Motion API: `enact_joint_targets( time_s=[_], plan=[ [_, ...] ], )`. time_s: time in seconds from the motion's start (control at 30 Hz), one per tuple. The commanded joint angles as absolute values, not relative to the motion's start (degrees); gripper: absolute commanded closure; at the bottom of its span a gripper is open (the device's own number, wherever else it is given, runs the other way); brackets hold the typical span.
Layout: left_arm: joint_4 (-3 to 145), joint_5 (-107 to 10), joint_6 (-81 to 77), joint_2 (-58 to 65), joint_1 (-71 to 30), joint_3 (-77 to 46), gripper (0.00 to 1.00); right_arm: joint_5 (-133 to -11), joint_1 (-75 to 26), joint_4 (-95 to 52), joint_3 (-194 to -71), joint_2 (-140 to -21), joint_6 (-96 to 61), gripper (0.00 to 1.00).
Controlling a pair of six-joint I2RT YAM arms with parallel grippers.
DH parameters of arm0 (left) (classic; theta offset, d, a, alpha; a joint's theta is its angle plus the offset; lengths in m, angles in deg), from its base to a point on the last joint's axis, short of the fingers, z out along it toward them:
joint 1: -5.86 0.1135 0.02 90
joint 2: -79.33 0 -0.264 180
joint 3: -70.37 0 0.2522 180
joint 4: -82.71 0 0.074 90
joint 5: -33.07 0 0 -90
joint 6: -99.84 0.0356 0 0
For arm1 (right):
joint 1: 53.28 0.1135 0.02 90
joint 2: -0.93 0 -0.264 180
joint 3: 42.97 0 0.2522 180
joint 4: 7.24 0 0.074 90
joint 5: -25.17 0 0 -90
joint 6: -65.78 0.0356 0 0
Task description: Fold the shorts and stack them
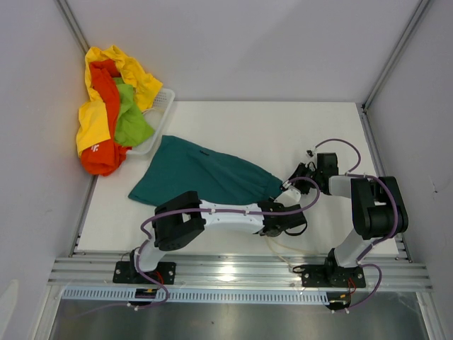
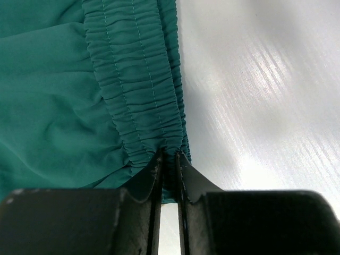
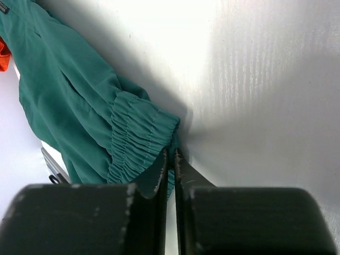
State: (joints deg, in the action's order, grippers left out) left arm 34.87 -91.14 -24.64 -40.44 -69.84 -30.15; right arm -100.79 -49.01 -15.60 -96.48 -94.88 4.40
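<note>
Dark teal shorts [image 1: 202,177] lie spread on the white table, elastic waist towards the right. My left gripper [image 1: 267,210] is shut on the near end of the waistband [image 2: 138,79]. My right gripper [image 1: 289,185] is shut on the far corner of the waistband [image 3: 141,141]. Both pinch the gathered elastic low over the table. Yellow [image 1: 95,120], orange-red [image 1: 106,149] and lime green [image 1: 131,120] shorts hang heaped over the white basket [image 1: 159,110] at the back left.
The table [image 1: 297,134] is walled by grey panels left, right and behind. An aluminium rail [image 1: 241,273] runs along the near edge under the arm bases. A sliver of orange-red cloth [image 3: 3,53] shows at the left edge of the right wrist view.
</note>
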Motion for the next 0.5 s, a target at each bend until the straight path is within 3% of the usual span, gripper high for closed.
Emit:
enact_joint_targets(
  time_s=[0.0, 0.1, 0.13, 0.23, 0.33, 0.47],
  plan=[
    [35.8, -87.6, -25.6, -38.5, -70.0, -28.0, 0.82, -100.8, -48.4, -16.6, -97.4, -94.4, 4.4, 0.96],
    [35.6, -87.5, -25.6, -36.8, -70.0, -27.5, 0.62, -100.6, -48.4, -18.5, -98.5, -92.9, 4.5, 1.00],
    [35.3, -87.4, -25.5, -36.1, -70.0, -27.2, 0.47, -100.4, -48.4, -19.2, -98.7, -92.5, 4.6, 1.00],
    [34.4, -87.4, -25.1, -32.8, -70.0, -27.3, 0.26, -100.2, -48.4, -20.0, -98.9, -90.9, 4.6, 1.00],
    [33.0, -87.4, -24.3, -30.5, -69.6, -28.9, 0.16, -100.2, -48.4, -20.7, -99.3, -89.6, 4.7, 1.00],
    [29.8, -88.6, -23.6, -30.9, -68.6, -31.8, 0.14, -100.0, -48.4, -24.0, -99.8, -87.4, 5.0, 1.00]
  ],
)
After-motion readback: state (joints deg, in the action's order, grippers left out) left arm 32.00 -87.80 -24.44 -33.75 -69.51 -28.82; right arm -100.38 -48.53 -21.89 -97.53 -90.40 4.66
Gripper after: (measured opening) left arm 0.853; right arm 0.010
